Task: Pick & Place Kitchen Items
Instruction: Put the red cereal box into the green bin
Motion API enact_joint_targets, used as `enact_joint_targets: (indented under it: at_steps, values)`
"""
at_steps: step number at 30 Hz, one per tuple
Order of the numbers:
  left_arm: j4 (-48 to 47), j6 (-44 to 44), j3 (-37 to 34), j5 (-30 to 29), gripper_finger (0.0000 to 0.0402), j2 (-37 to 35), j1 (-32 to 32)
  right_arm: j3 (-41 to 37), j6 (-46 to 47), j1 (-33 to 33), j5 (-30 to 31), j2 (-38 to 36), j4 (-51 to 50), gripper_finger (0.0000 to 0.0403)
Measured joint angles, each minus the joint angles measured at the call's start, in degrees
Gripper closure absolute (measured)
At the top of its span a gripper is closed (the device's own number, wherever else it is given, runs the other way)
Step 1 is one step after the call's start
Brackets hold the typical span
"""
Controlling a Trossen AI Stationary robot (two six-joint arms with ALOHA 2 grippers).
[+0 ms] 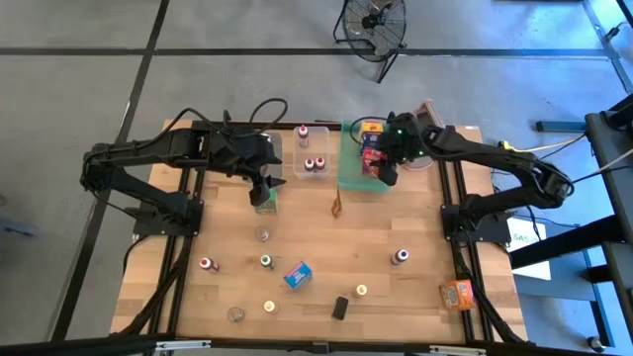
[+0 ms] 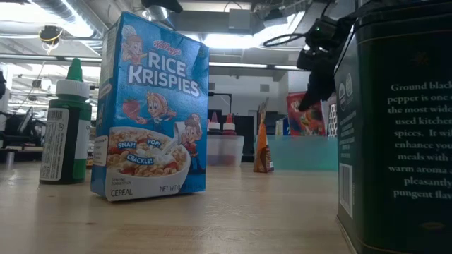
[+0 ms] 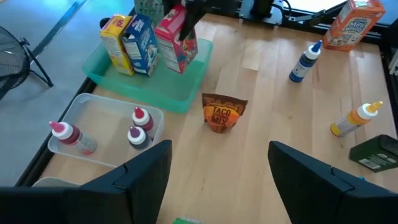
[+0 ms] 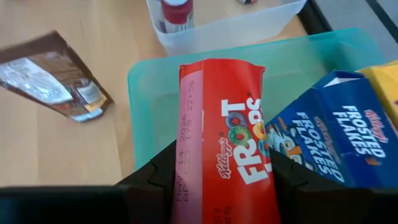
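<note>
The right gripper's (image 4: 217, 180) fingers (image 4: 152, 180) clamp the red Froot Loops box (image 4: 227, 130) from both sides, holding it over the green tray (image 1: 348, 170) at the table's far middle; the left gripper's (image 3: 214, 171) fingers (image 3: 146, 171) stand spread apart with nothing between them, above the table's left-centre. Nearest lie the orange box (image 1: 457, 293) at the right edge, the black pepper tin (image 1: 340, 308) and the blue Rice Krispies box (image 1: 298, 275), among scattered small bottles. Farther off, the Taco Mix packet (image 3: 222, 114) stands just near the tray. In the tray stand the Frosted Flakes box (image 4: 336, 140) and a yellow box (image 3: 114, 36); left of it, a clear bin (image 3: 93, 106) holds red-capped bottles (image 3: 138, 127).
</note>
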Motion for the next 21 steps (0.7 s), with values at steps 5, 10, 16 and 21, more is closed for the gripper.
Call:
enact_joint_targets:
  at_steps: [5,10,16,21]
  values:
    - [0.02,0.0,0.0,-0.01,0.0139,0.0,0.0,0.0,-4.23,-0.01,3.36,1.42,1.01,0.0258]
    - [0.02,0.0,0.0,-0.01,0.0139,0.0,-0.02,0.0,-8.2,0.02,2.94,2.34,0.89,0.0258]
    - [0.01,0.0,0.0,-0.02,0.0139,0.0,-0.02,0.0,-7.72,0.02,2.92,3.79,1.03,0.0258]
    - [0.02,0.0,0.0,-0.02,0.0139,0.0,-0.02,0.02,-6.19,0.14,2.92,5.02,2.59,0.0258]
